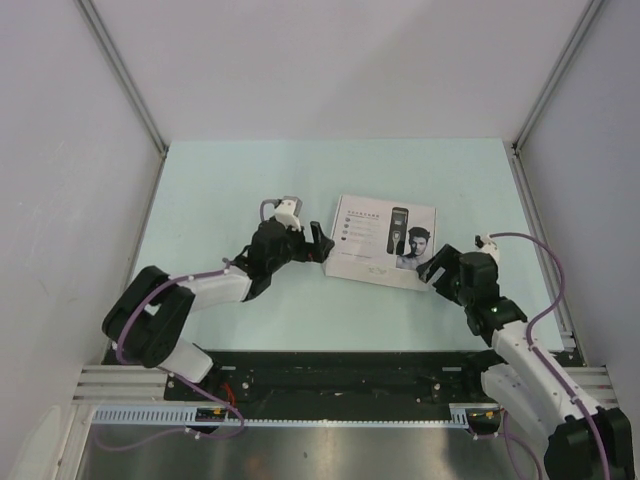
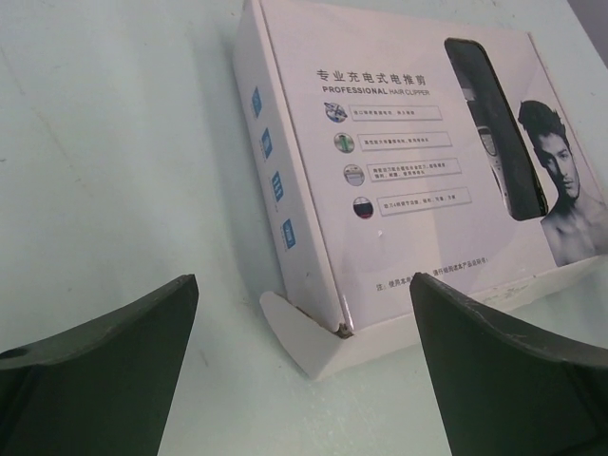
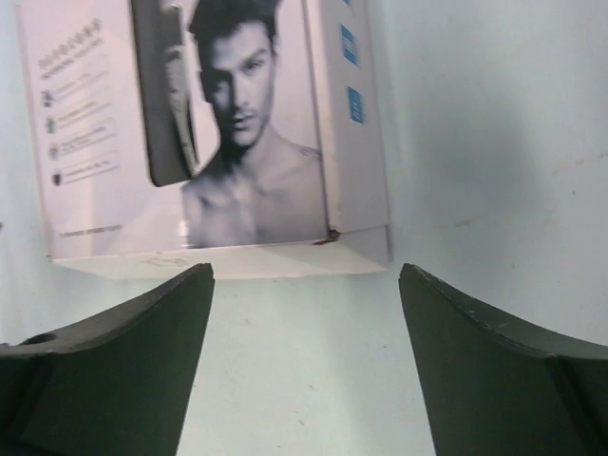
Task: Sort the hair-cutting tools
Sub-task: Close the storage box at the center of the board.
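Facing the box, left gripper point(image 1: 316, 243): released, fingers spread wide with nothing between them, just beside the box's near left corner.
Right gripper point(image 3: 306, 268): released too, fingers apart and empty, just beside the near right corner.
Wrist views: each cuts its own fingers off at the lower edge, so I get only the tips.
Box point(image 1: 380, 240): flat, white, lid shut, lying on the table point(image 1: 230, 190) between my two grippers; a small flap point(image 2: 299, 332) juts out at its near left corner.
Hair-cutting tools: hidden from me. I see none loose and cannot tell what the shut box holds.
Lid writing: "PROFESSIONAL HAIR CLIPPER" under 专业充电式电推剪.
Lid pictures: a printed clipper point(image 2: 484, 114) and a man's portrait point(image 2: 560, 190), towards the right.
Unreadable: four captioned icons point(image 2: 347, 142) and blue marks point(image 2: 269, 142) on the left side wall are too small for me.
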`<state>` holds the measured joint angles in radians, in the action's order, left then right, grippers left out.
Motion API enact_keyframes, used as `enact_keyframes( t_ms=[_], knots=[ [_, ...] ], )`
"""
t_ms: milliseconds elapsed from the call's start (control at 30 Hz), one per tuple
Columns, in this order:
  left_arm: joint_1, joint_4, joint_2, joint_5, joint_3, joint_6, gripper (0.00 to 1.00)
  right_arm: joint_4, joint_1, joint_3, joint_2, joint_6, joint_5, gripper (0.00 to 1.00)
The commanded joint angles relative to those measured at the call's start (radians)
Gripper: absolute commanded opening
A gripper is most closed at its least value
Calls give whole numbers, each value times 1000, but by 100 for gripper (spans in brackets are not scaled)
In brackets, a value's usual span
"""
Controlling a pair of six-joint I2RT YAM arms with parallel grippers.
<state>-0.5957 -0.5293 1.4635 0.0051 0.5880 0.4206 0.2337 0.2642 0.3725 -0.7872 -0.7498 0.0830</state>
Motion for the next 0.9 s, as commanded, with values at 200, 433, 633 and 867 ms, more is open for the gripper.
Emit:
enact_keyframes(
  t_ms=[200,433,633,867],
  knots=[
    [66,-14,237,242,251,6,100,-223,-118,35,-170,63,-129,97],
    [77,-14,366,395,364,37,100,-511,-166,175,-546,144,-391,97],
    [77,-20,435,528,424,60,92,-488,-166,278,-673,214,-541,97],
    [63,-60,353,541,301,67,82,-502,-68,302,-741,224,-623,93]
  ],
)
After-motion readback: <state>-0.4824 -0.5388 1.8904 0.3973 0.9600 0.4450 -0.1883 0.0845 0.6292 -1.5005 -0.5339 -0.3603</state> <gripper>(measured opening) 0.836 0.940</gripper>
